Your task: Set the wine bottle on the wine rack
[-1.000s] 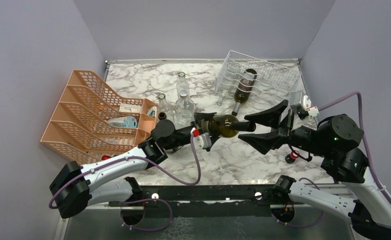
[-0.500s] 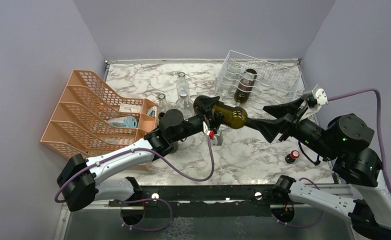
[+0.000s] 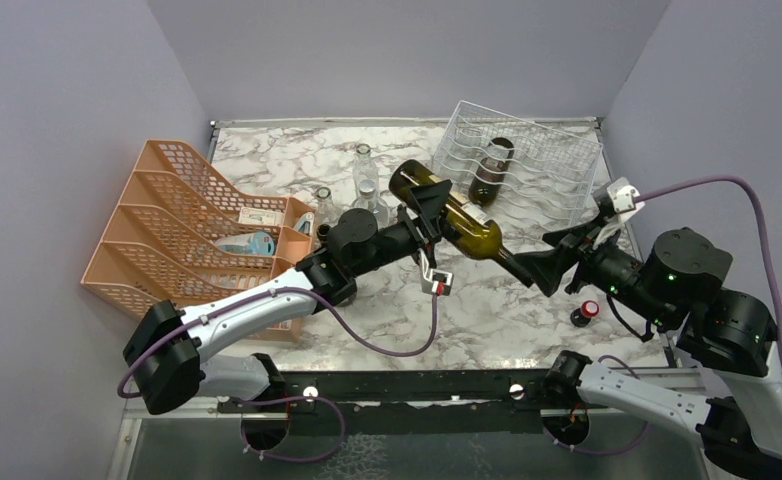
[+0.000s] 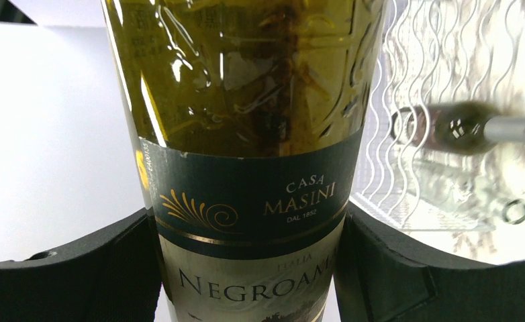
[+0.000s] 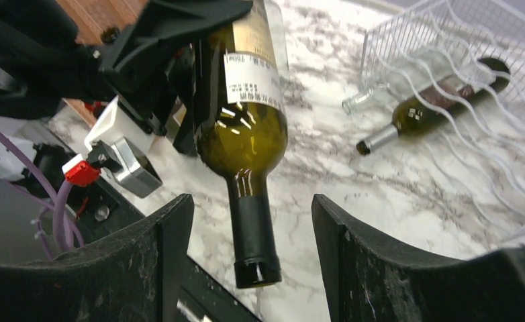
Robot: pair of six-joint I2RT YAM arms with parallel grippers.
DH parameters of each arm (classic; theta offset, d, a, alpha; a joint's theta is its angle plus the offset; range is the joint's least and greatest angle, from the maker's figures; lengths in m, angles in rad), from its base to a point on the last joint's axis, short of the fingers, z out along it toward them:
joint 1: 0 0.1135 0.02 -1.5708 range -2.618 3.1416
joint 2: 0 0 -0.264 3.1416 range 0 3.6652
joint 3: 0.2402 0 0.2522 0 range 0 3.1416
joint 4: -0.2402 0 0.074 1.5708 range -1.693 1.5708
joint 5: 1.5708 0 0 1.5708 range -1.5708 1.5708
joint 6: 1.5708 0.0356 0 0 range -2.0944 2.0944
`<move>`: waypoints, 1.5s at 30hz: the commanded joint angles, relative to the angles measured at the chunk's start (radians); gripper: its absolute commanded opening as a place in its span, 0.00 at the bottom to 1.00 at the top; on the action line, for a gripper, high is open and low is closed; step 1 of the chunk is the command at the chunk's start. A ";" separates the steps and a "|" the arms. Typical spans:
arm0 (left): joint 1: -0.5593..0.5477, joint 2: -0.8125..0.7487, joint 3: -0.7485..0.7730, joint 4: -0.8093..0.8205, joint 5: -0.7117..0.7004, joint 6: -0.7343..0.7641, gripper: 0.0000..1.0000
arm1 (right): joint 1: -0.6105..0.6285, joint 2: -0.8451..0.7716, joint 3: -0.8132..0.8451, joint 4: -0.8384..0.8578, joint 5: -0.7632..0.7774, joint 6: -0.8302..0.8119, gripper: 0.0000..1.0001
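The wine bottle (image 3: 472,230) is off the table (image 3: 467,315), held in the air near its middle and tilted, with its base pointing far and left and its neck pointing near and right. The left gripper (image 3: 432,215) is clamped on the labelled body of the bottle; the left wrist view shows both fingers pressed against the glass. The right gripper (image 5: 252,215) stands with its jaws apart, one finger on each side of the neck, and the right wrist view shows clear gaps on both sides, so it carries no load. The wine rack (image 3: 552,150) sits at the far right of the table, just beyond the carried bottle in the top view. One dark bottle (image 3: 489,170) already lies in a cradle, neck toward the near side. A clear glass bottle lies in another; other cradles appear free. Assessment: pick-up is done and transport is under way, possibly with a handover at the neck. Remaining work is to carry the bottle to the rack, align it with a free cradle, lower it and release.
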 commanded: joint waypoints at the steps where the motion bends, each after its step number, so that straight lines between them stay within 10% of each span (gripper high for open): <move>1: 0.002 0.005 0.080 0.072 -0.015 0.228 0.00 | 0.008 0.040 -0.031 -0.124 -0.041 0.045 0.68; 26: -0.017 0.018 0.136 -0.110 0.000 0.176 0.00 | 0.008 0.176 -0.237 -0.016 -0.081 0.131 0.58; 36: -0.016 0.029 0.268 -0.411 0.033 0.009 0.00 | 0.007 0.178 -0.250 -0.005 -0.041 0.112 0.02; 40: -0.017 0.029 0.276 -0.409 0.029 -0.015 0.01 | 0.008 0.181 -0.235 0.000 -0.009 0.121 0.01; 45: -0.017 0.011 0.209 -0.297 0.010 -0.040 0.93 | 0.008 0.155 -0.218 0.020 0.079 0.136 0.01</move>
